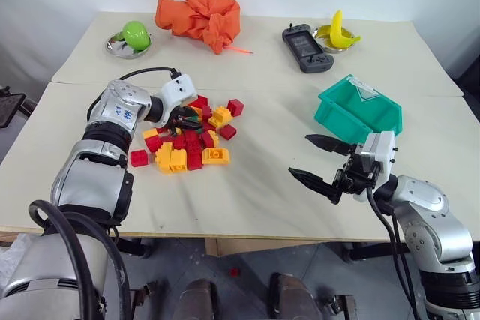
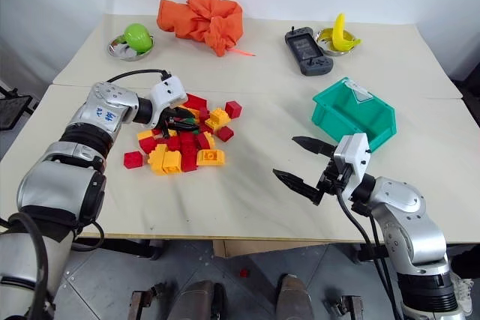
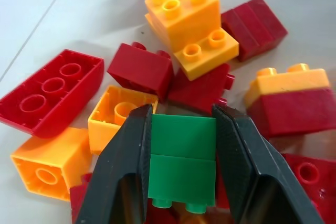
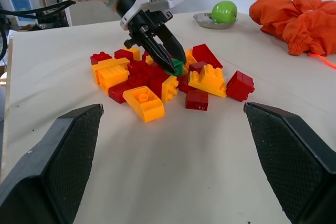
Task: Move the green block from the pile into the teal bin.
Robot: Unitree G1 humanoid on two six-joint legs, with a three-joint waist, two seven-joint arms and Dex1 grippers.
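The pile (image 1: 191, 140) of red and yellow studded bricks lies left of the table's middle. My left gripper (image 1: 182, 119) reaches down into the pile's top. In the left wrist view its two black fingers (image 3: 126, 166) press flat against both sides of the green block (image 3: 182, 166), which still rests among the bricks. The right wrist view also shows the green block (image 4: 176, 67) at those fingertips. The teal bin (image 1: 358, 110) stands to the right, its low front facing the table's back. My right gripper (image 1: 300, 155) hovers wide open just in front of the bin, holding nothing.
At the back stand an orange cloth bundle (image 1: 199, 16), a lime-green ball in a steel dish (image 1: 135, 34), a dark game controller (image 1: 306, 48) and a banana in a dish (image 1: 341, 34). Bare tabletop separates the pile from the bin.
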